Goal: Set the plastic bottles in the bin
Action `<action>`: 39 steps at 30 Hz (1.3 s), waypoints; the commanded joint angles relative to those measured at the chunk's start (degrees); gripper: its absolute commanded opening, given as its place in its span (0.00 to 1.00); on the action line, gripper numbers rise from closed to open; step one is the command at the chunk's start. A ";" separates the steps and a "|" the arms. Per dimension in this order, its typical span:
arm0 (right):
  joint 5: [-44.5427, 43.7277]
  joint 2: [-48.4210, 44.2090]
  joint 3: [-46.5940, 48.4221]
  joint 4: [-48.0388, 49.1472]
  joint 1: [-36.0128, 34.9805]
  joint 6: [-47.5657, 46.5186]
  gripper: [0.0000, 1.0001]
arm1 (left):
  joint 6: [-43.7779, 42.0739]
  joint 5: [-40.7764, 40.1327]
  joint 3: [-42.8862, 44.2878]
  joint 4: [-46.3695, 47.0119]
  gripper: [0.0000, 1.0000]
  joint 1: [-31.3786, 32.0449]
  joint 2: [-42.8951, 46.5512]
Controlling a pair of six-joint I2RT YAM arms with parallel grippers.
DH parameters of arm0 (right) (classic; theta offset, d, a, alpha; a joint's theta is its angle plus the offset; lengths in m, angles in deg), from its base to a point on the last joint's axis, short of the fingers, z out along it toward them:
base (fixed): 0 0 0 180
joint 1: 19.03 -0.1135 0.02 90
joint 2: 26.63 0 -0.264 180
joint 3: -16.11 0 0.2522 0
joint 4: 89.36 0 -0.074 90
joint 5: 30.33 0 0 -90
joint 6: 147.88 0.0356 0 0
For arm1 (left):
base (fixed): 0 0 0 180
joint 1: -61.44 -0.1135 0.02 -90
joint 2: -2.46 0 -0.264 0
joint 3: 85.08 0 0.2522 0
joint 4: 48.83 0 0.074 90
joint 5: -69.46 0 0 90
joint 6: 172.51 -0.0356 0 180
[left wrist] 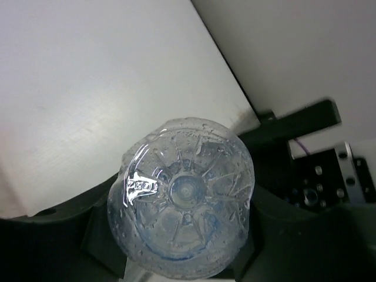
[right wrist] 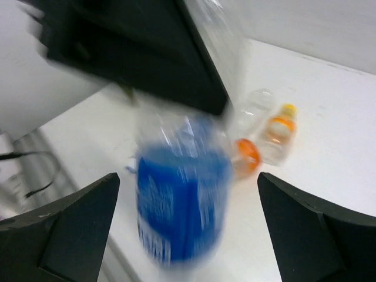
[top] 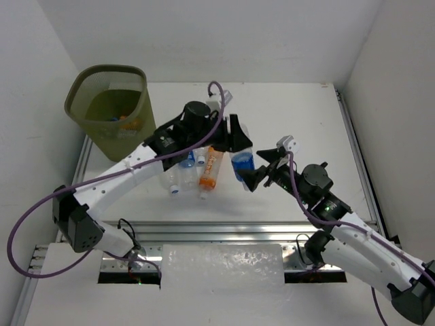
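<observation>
My left gripper (top: 236, 144) is shut on a clear bottle with a blue label (top: 242, 164) and holds it over the table's middle. The left wrist view shows that bottle's ribbed base (left wrist: 185, 197) wedged between the black fingers (left wrist: 56, 235). My right gripper (top: 258, 175) is open, with the same bottle (right wrist: 182, 202) between its spread fingers (right wrist: 70, 229) and not touching them. An orange bottle (top: 210, 170) and two clear bottles (top: 175, 178) lie on the table under the left arm. The olive-green bin (top: 95, 85) stands at the far left with several bottles inside.
One more small bottle with a yellow-orange cap lies beyond the held bottle in the right wrist view. A metal rail (top: 357, 149) runs along the table's right edge. A clear plastic sheet (top: 224, 266) lies at the near edge between the arm bases.
</observation>
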 commanded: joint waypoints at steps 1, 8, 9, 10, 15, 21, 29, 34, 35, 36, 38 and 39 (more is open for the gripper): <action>-15.69 -0.04 4.04 -6.12 -0.17 1.52 0.99 | -2.98 -28.92 12.20 -12.37 0.00 -1.16 4.47; -23.59 8.30 10.28 -18.03 0.44 4.60 0.99 | -6.41 -53.65 37.00 -30.86 0.00 -25.40 4.83; -23.24 9.53 10.98 -19.17 0.53 4.86 0.99 | -6.59 -54.61 39.97 -31.65 0.00 -28.21 4.48; -22.54 12.24 12.21 -19.44 0.62 5.82 0.99 | -7.72 -55.23 40.87 -31.66 0.00 -30.94 4.13; -16.58 23.67 18.18 -20.32 0.79 12.22 0.99 | -9.40 -55.43 43.00 -30.79 0.23 -48.50 -2.62; -16.38 40.72 28.37 -21.63 0.62 24.17 0.99 | -8.88 -42.50 43.34 -29.19 0.94 -54.25 -10.36; -17.26 62.69 44.12 -32.71 -1.67 33.60 0.99 | -9.75 -34.24 37.12 -27.89 1.00 -54.26 -6.00; -14.45 68.33 44.57 -31.66 -2.19 34.22 0.91 | -9.49 -26.69 25.89 -24.11 1.00 -54.17 2.27; -14.10 68.78 44.13 -31.48 -2.20 34.31 0.89 | -9.49 -25.71 24.11 -23.58 1.00 -54.08 3.85; -14.01 68.95 43.25 -31.05 -2.20 34.22 0.89 | -9.67 -24.66 22.70 -23.23 1.00 -53.99 6.56; -14.18 68.69 40.45 -29.38 -2.20 33.87 0.85 | -9.93 -22.64 18.66 -22.35 1.00 -53.56 10.52; -15.14 68.43 39.74 -29.55 -2.20 33.78 0.85 | -9.93 -21.67 17.52 -22.00 1.00 -53.29 11.93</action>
